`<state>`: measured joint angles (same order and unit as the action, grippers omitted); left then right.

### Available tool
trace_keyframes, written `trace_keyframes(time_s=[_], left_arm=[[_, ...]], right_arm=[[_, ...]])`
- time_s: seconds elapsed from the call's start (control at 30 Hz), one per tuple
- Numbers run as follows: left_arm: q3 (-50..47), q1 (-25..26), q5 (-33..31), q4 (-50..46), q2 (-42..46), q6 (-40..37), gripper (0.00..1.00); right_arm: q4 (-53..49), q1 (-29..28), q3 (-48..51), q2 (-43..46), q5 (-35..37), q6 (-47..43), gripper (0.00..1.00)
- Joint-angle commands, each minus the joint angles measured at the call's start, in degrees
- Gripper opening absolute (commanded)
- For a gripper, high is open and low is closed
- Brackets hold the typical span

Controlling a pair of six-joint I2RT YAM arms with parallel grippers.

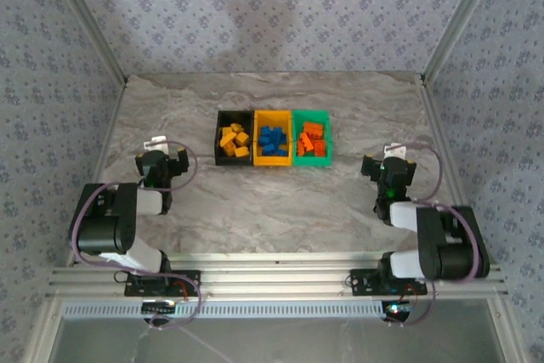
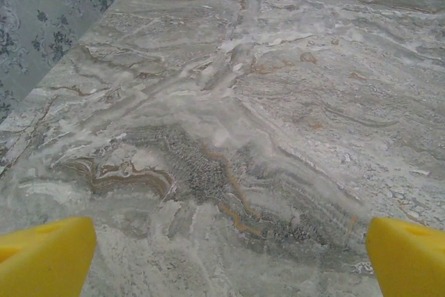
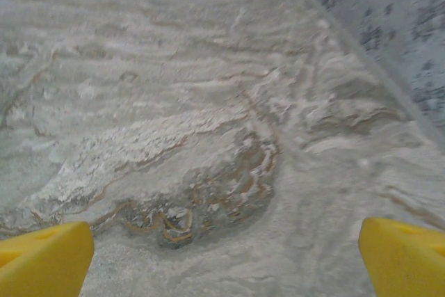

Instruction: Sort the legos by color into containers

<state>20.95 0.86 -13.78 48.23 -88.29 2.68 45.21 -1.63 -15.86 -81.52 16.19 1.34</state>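
Three joined containers stand in a row at the table's middle back. The black bin holds yellow-orange legos. Blue legos lie in the yellow-orange bin, and red-orange legos fill the green bin. My left gripper rests at the left side of the table, well apart from the bins, open with nothing between its yellow fingertips. My right gripper sits at the right side, also open and empty, with bare marble between its yellow fingertips.
The marble table top is framed by aluminium rails, with wallpapered walls rising at the left, right and back. Both arm bases sit on the rail at the near edge.
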Motion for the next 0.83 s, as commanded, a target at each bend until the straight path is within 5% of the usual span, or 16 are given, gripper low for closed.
trace_keyframes(time_s=[0.0,0.07,0.8], left_arm=[[1.22,0.41,-1.6,1.59,0.25,0.96,1.0],[1.29,0.37,-1.53,1.38,0.38,1.03,1.0],[1.38,0.37,-1.45,1.33,0.27,0.97,1.0]], right_arm=[[12.72,-0.92,-2.82,-8.21,-0.31,-3.56,1.0],[2.68,1.27,-5.51,-5.37,-4.15,-0.97,1.0],[4.54,1.38,-5.09,-5.85,-3.44,-0.99,1.0]])
